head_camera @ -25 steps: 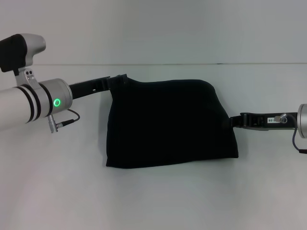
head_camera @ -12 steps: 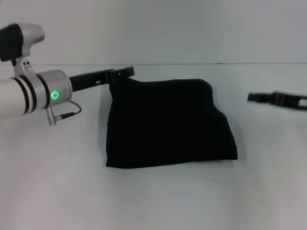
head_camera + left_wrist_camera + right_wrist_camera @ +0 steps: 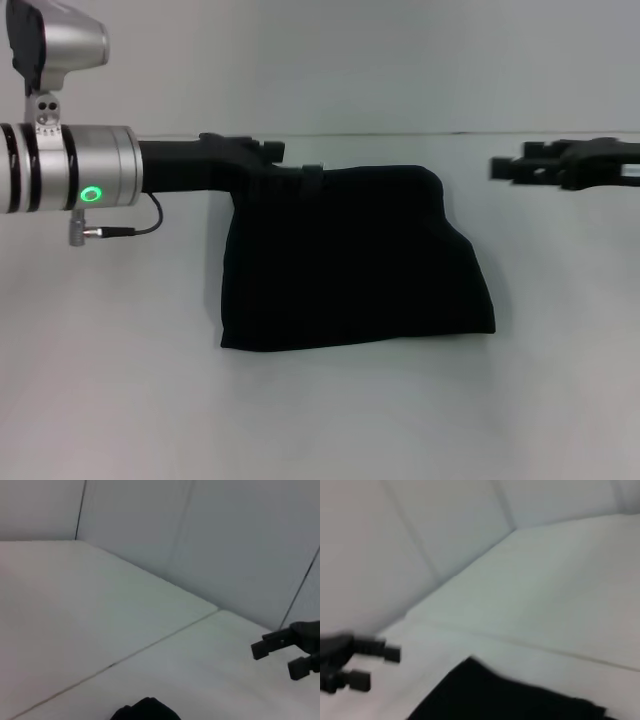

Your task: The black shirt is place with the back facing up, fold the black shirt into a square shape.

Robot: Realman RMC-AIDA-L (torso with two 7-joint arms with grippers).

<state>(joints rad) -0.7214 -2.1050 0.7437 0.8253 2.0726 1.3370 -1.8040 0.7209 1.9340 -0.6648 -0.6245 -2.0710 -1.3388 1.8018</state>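
The black shirt [image 3: 350, 260] lies folded into a rough square on the white table [image 3: 110, 380]. No lettering shows on it. My left gripper [image 3: 295, 162] hovers over the shirt's far left corner, raised off the cloth. In the right wrist view that left gripper [image 3: 372, 667] has its fingers apart and empty, beside the shirt [image 3: 510, 700]. My right gripper [image 3: 500, 168] hangs in the air to the right of the shirt's far right corner, clear of it. In the left wrist view the right gripper [image 3: 280, 657] is open with nothing in it, and a bit of shirt [image 3: 145, 711] shows low.
A pale wall [image 3: 350, 60] stands behind the table's back edge. Bare white tabletop [image 3: 560, 380] lies on every side of the shirt. A black cable [image 3: 125, 230] hangs under the left wrist.
My right gripper let go of the shirt's right edge, then rose and drew away. My left gripper left the far left corner and lifted. The shirt stayed put.
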